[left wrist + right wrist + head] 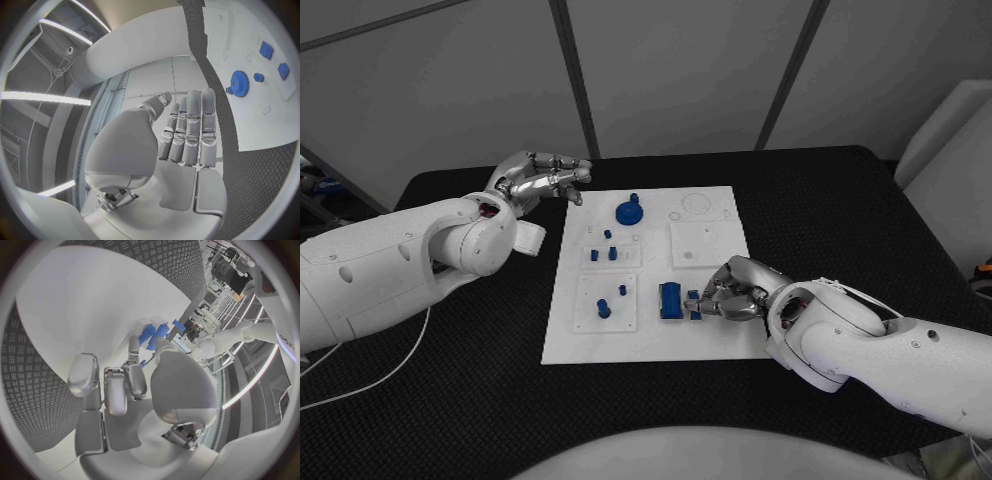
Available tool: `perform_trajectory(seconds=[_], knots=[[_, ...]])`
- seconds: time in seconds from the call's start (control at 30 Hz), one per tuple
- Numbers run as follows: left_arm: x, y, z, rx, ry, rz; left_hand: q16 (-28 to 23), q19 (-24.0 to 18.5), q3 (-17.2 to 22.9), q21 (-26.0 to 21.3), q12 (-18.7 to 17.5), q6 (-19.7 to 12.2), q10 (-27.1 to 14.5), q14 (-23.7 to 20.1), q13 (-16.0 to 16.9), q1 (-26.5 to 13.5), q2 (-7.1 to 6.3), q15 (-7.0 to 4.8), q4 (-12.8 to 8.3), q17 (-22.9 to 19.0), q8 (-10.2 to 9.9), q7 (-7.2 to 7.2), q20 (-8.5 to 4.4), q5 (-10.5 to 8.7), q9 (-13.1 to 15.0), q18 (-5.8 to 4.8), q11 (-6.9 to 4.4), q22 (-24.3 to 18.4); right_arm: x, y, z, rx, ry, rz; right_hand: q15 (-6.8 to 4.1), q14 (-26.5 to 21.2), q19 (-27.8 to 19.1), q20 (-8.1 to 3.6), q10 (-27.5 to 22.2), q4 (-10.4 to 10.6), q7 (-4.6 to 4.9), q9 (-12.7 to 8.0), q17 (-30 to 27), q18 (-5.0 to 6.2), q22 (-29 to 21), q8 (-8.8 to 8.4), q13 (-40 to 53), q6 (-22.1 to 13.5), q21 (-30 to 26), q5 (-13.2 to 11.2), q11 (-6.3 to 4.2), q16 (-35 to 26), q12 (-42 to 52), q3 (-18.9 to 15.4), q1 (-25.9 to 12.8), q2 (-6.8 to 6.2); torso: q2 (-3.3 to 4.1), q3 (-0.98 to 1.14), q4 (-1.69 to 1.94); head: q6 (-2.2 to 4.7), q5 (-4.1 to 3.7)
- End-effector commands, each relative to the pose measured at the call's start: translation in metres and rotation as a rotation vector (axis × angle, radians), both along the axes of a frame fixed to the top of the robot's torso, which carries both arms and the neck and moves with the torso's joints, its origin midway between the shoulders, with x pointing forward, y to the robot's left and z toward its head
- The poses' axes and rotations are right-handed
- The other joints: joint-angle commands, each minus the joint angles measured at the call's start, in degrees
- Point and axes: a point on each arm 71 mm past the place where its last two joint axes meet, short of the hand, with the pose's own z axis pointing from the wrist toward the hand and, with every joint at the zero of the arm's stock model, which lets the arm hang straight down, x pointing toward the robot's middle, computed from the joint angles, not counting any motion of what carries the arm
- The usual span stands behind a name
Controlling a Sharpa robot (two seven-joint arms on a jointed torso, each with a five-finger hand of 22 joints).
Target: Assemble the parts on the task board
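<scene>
The right hand (730,290) has its fingers curled around a small blue part (692,297) beside the upright blue block (671,300), the left hand (540,180) idling empty, fingers half-curled, well apart.

White task board (711,340) lying mid-frame on the black tabletop (473,400). Blue gear (630,211) standing near the board's upper edge, small blue pegs (602,247) just below it, two more blue parts (612,300) in the lower-left plate. Taller blue block (671,300) at lower centre of the board, just beside the right hand (730,292). Right hand held over the board's lower right, fingers (708,297) curled around a small blue part (694,296) beside the block. Left hand (540,181) raised at upper left of the frame, off the board's corner, fingers curled in, holding nothing visible.
</scene>
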Motion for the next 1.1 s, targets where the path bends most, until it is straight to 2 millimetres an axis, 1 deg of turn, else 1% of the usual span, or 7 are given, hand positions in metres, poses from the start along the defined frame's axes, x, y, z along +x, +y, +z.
perform_trajectory(seconds=[0.03,0.17,0.33,0.53,0.67,0.93,1.1], knots=[[0.0001,-0.0014,0.0011,-0.006,-0.002,-0.010,0.1,-0.1,-0.2,-0.2,0.2,-0.3,-0.4,-0.5,-0.1,0.2,0.43,-0.02,-0.1,-0.1,0.3,0.02,0.22,-0.05,-0.1,-0.58,-0.18,-0.1,-0.0001,0.0000,0.0022,-0.001,-0.021,0.002,-0.15,5.0,0.0,0.35,0.1,0.0,0.28,0.1,11.2,-0.22,-0.1,-0.06,3.3,-0.2,-0.3,-0.8,0.36,0.0,-0.3,-0.9,-0.6,0.34,0.03,0.01,-0.02,-0.01,-0.08],[0.0002,-0.0010,0.0010,-0.006,-0.002,-0.009,0.1,-0.1,-0.2,-0.2,0.2,-0.3,-0.4,-0.5,-0.1,0.2,0.43,-0.02,-0.1,-0.1,0.3,0.02,0.22,-0.05,-0.1,-0.58,-0.18,-0.1,-0.0010,-0.0019,0.0037,-0.002,-0.033,0.004,-0.15,5.0,0.0,0.35,0.1,0.0,0.28,0.1,11.2,-0.22,-0.1,-0.06,3.3,-0.2,-0.3,-0.8,0.36,0.0,-0.3,-1.0,-0.6,0.35,0.00,0.03,-0.03,0.05,-0.19],[0.0002,-0.0007,0.0009,-0.006,-0.001,-0.009,0.1,-0.1,-0.2,-0.2,0.2,-0.3,-0.4,-0.5,-0.1,0.2,0.43,-0.02,-0.1,-0.1,0.3,0.02,0.22,-0.05,-0.1,-0.58,-0.18,-0.1,-0.0038,-0.0055,0.0059,-0.004,-0.041,0.028,-0.19,5.1,0.0,0.33,0.1,-0.6,0.23,0.2,11.2,-0.22,0.0,0.09,3.4,-0.2,-0.3,-1.5,0.31,0.0,-0.2,-2.1,1.3,0.64,-0.01,0.02,0.04,0.09,-0.21],[0.0002,-0.0001,0.0008,-0.005,-0.001,-0.008,0.1,-0.1,-0.2,-0.2,0.2,-0.3,-0.4,-0.5,-0.1,0.2,0.43,-0.02,-0.1,-0.1,0.3,0.02,0.22,-0.05,-0.1,-0.58,-0.18,-0.1,-0.0082,-0.0063,0.0093,-0.031,-0.067,0.091,-0.17,5.1,0.1,0.33,0.2,-1.0,0.26,0.3,11.3,-0.27,0.2,0.22,3.6,-0.3,-0.2,-3.0,0.33,0.1,-0.1,-3.3,3.0,0.78,-0.02,-0.01,-0.07,0.13,-0.09],[0.0004,0.0003,0.0005,-0.004,0.000,-0.006,0.1,-0.1,-0.2,-0.2,0.2,-0.3,-0.4,-0.5,-0.1,0.2,0.43,-0.02,-0.1,-0.1,0.3,0.02,0.22,-0.05,-0.1,-0.58,-0.18,-0.1,-0.0093,-0.0064,0.0102,-0.048,-0.081,0.115,-0.17,5.1,0.2,0.34,0.3,-0.9,0.26,0.3,11.4,-0.29,0.3,0.27,3.7,-0.2,-0.1,-3.5,0.34,0.1,0.0,-3.7,3.0,0.83,0.01,0.09,-0.19,0.17,-0.05],[0.0004,0.0002,0.0001,-0.004,0.001,-0.007,0.1,-0.1,-0.3,-0.3,0.3,-0.4,-0.5,-0.6,-0.1,0.2,0.45,0.01,-0.1,-0.1,0.3,0.04,0.24,-0.06,-0.1,-0.59,-0.15,-0.1,-0.0076,-0.0076,0.0088,-0.058,-0.084,0.119,-0.17,5.1,0.2,0.34,0.3,-0.8,0.24,0.3,11.5,-0.30,0.4,0.31,3.8,-0.2,-0.1,-3.7,0.33,0.2,0.0,-3.8,3.1,0.99,0.00,-0.04,0.11,0.01,-0.27],[0.0003,0.0004,0.0000,-0.004,0.001,-0.006,0.1,-0.1,-0.3,-0.3,0.3,-0.4,-0.5,-0.6,-0.1,0.2,0.45,0.01,-0.1,-0.1,0.3,0.04,0.24,-0.06,-0.1,-0.59,-0.15,-0.1,-0.0052,-0.0073,0.0066,-0.064,-0.079,0.115,-0.18,5.1,0.2,0.34,0.4,-0.7,0.23,0.3,11.5,-0.31,0.4,0.35,3.8,-0.1,-0.1,-3.8,0.31,0.2,0.1,-3.9,3.2,1.27,0.06,0.00,0.07,-0.05,-0.13]])
